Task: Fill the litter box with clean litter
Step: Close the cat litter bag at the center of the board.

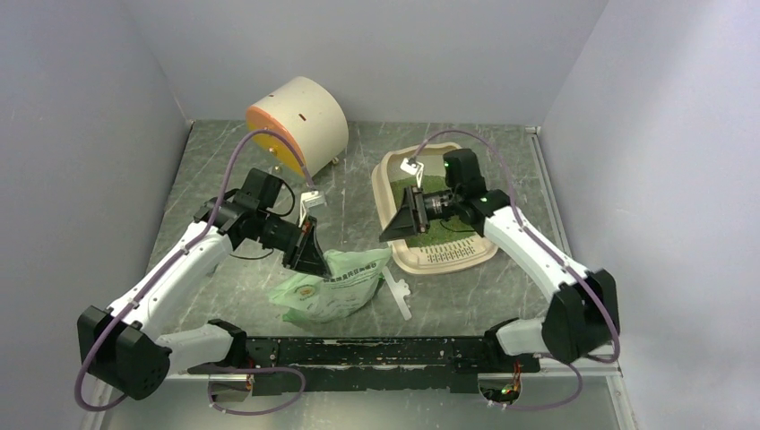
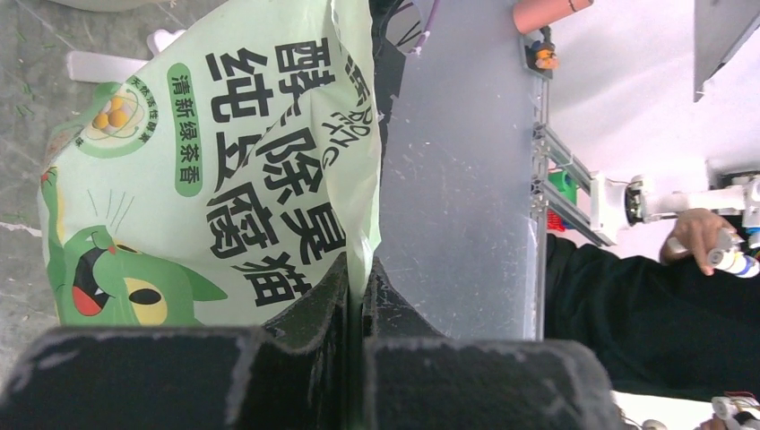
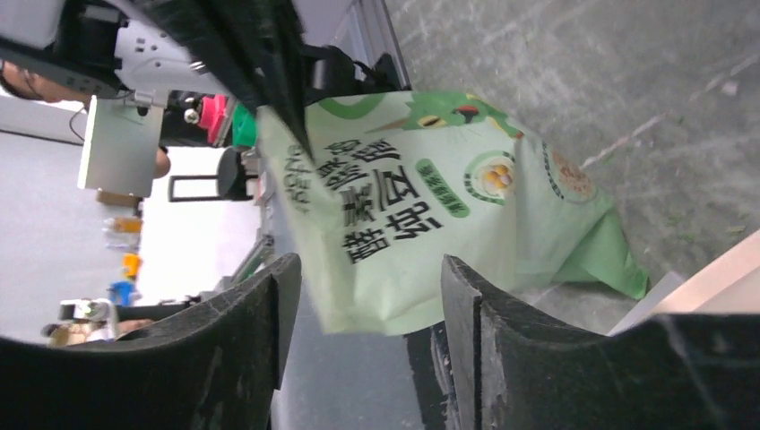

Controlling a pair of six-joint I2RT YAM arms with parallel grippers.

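1. The left fingers are clamping together on the top edge of the green bag, which is trailing below them onto the surface.
2. The right fingers are standing apart, gripping nothing.
3. The litter box is lying beneath and beyond the right fingers, with clean litter lying inside it.

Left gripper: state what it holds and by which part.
The left gripper is shut on the green litter bag, pinching it by one edge.

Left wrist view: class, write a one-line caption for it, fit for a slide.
Left gripper pinched shut on the edge of the light-green printed bag, grey marbled table behind it.
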